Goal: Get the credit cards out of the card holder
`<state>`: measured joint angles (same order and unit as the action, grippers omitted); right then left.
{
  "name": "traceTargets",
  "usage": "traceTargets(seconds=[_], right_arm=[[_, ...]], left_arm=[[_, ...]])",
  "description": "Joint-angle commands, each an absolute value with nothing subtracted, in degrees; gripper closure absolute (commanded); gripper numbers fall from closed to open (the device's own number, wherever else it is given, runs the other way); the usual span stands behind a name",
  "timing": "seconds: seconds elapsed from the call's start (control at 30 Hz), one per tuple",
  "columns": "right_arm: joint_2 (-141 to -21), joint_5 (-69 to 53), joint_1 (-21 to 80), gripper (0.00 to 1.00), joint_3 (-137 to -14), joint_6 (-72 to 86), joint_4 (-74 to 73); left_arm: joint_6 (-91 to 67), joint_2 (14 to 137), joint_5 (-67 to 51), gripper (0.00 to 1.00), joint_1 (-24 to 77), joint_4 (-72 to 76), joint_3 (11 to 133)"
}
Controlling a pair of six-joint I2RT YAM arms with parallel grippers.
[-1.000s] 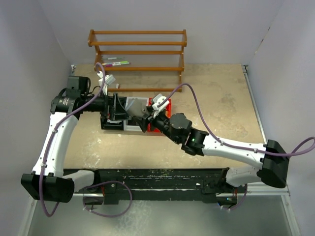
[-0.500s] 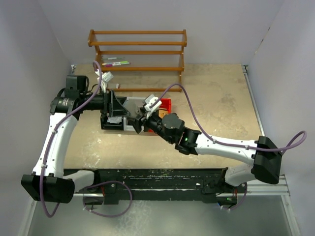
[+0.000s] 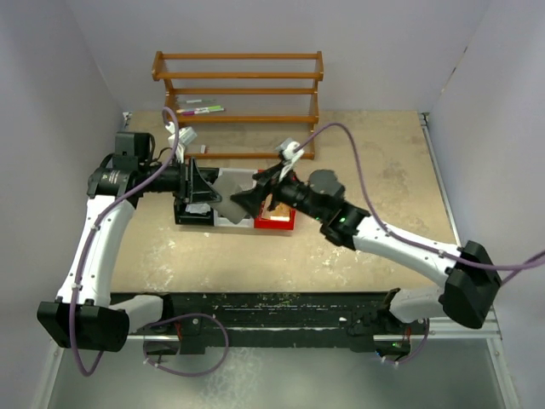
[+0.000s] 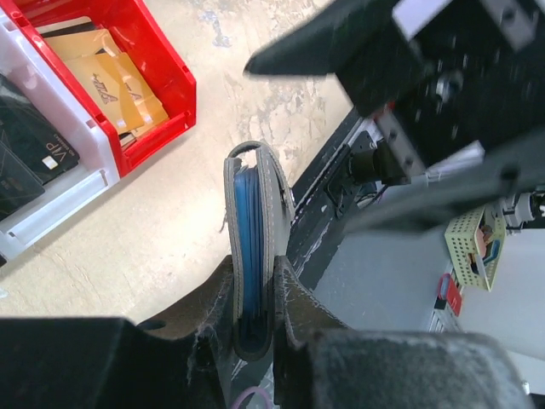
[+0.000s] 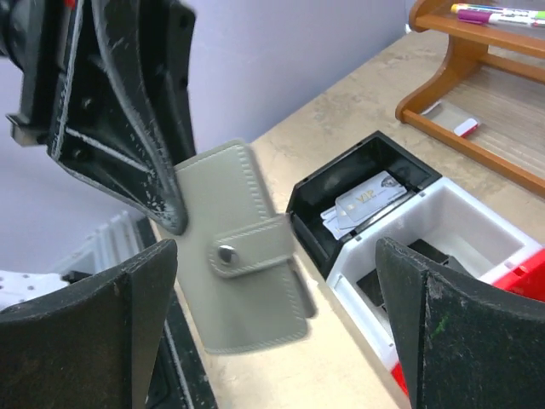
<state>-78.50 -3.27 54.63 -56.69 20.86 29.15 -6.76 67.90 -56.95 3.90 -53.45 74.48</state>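
Card holder (image 4: 255, 204) in left tool (image 4: 254, 285), "VIP" card (image 4: 38, 146)

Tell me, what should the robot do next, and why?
Probably ease the open right hand forward to the snap strap: the left hand pinches the card holder, which looks fastened shut, so nothing can come out yet.

Card holder (image 4: 272, 204), edge-on with blue cards (image 4: 249, 247) inside, pinched by the left gripper (image 4: 254, 285) at six o'clock. A red bin (image 4: 167, 78) holding tan cards (image 4: 111, 77) sits at ten o'clock.
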Motion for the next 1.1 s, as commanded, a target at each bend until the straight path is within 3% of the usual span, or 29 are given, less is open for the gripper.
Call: traceTargets(seconds=[0.0, 0.2, 0.4, 0.63, 0.87, 1.07], right_arm=[[-72.44, -25.56, 48.24, 0.01, -54.3, 29.69, 32.08], [-71.36, -32.03, 47.37, 0.02, -54.59, 27.63, 28.43], [-66.37, 0.4, 55.44, 0.12, -55.62, 11.65, 23.0], [-73.69, 23.9, 65.64, 0.26, -62.3, -2.48, 21.22], [-77.81, 27.83, 66.72, 0.38, -64.47, -6.66, 23.74], [-78.91, 26.68, 68.19, 0.4, -64.68, -6.66, 24.24]], left_arm=[[-1.16, 66.28, -62.38, 0.96, 3.87, -54.59, 77.77], [1.18, 65.81, -65.67, 0.96, 3.87, -57.71, 79.01], [-6.7, 64.99, -57.62, 0.96, 3.87, -53.34, 77.42], [-7.78, 67.16, -52.54, 0.97, 3.87, -57.68, 77.5], [-7.21, 67.38, -53.14, 0.97, 3.87, -59.48, 78.36], [-6.82, 67.74, -52.77, 0.98, 3.87, -59.92, 78.66]])
